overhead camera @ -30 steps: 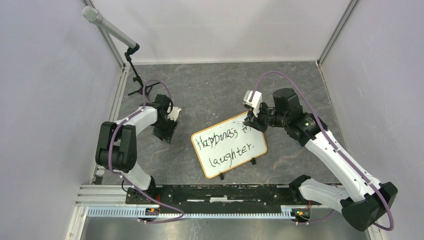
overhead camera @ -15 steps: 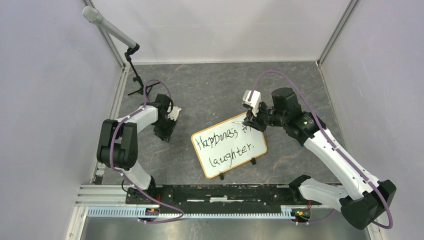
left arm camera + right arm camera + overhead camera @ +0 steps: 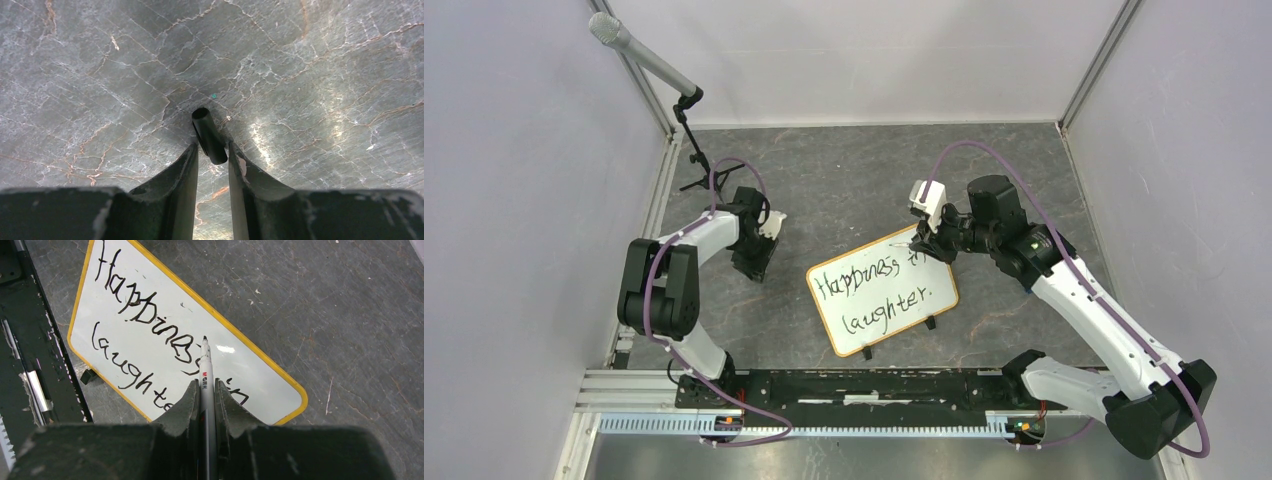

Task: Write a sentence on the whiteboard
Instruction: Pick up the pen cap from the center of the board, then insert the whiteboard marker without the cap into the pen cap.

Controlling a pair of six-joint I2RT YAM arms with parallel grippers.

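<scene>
Whiteboard (image 3: 834, 308): lies face up on the grey stone table (image 3: 325, 75), turned at a slant, ahead of the arm bases, between the two arms and nearer the right one.
Sentence (image 3: 874, 285): reads "Happiness in" on the upper line and "laughter." on the lower, in thin dark strokes.
Right gripper (image 3: 206, 386): hangs over the board's far right corner, clamped on a marker (image 3: 206, 367) with the barrel pinched between both fingers.
Marker tip: points out ahead of the fingers across the board, by the last letters of "Happiness". Touching the surface or just above it, cannot tell.
Left gripper (image 3: 212, 150): sits well apart from the board, off its left side, low over bare table, fingers drawn narrow.
Cap (image 3: 207, 131): short black tube, tilted, lower end between the left fingertips, open end poking out ahead. Close against one finger, contact with the other unclear. Gripped or merely bracketed, cannot tell.
Change, left arm: stands a touch farther from the bases than a second ago, elbow shifted likewise, fingers closer together than then.
Change, right arm: shifted only slightly, with the same hold on the marker over the same corner.
Change, board and writing: same place, same slant, no new strokes visible.
</scene>
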